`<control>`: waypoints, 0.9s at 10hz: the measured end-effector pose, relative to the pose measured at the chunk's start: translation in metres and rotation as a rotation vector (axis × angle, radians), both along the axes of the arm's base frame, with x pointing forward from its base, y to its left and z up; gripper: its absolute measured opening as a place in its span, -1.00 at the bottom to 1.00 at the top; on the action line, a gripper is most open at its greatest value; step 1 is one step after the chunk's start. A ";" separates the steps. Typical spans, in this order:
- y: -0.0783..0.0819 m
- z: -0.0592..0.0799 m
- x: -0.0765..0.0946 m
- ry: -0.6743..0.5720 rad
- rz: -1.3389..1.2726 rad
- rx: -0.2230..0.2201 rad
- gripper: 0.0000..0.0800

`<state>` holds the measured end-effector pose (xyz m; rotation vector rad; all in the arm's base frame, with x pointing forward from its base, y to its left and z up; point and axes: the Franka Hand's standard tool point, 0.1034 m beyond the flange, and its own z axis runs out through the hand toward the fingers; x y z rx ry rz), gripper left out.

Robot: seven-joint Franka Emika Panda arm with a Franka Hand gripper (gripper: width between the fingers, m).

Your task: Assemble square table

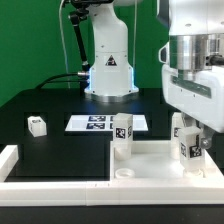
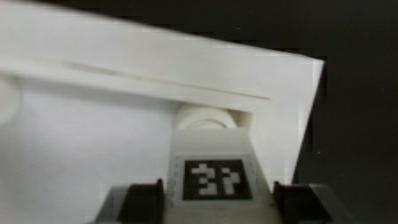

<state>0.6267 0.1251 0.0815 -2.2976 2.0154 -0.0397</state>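
Black tabletop (image 1: 50,150) under everything, edged by white rails (image 1: 8,160) along the front and the exterior view's left. At the back, the white base (image 1: 108,60); at the exterior view's right, the arm (image 1: 195,70) reaching straight down.

Flat on the tabletop, at the front and toward the exterior view's right: the white panel (image 1: 155,165), largest part of the square table. In the wrist view, the same panel (image 2: 125,110) with one corner and a straight edge against the black.

Behind the panel, between it and the base: the marker board (image 1: 100,122), lying flat.

Over the panel's near corner at the exterior view's right: the gripper (image 1: 189,133) (image 2: 217,205), jaws narrow and clamped on the held leg (image 1: 187,148) (image 2: 217,170), dark fingers (image 2: 146,203) pressed to both its sides. Upright, tag toward each camera. Lower end at the panel, just beside a round socket (image 2: 210,122); seated or only touching, cannot tell.

Upright on the panel's far corner at the exterior view's left: a second leg (image 1: 122,135).

Well apart, alone on the tabletop at the exterior view's left: a loose leg (image 1: 37,125).
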 end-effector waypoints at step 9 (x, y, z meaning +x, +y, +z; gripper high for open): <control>-0.004 0.000 -0.004 0.043 0.375 -0.015 0.60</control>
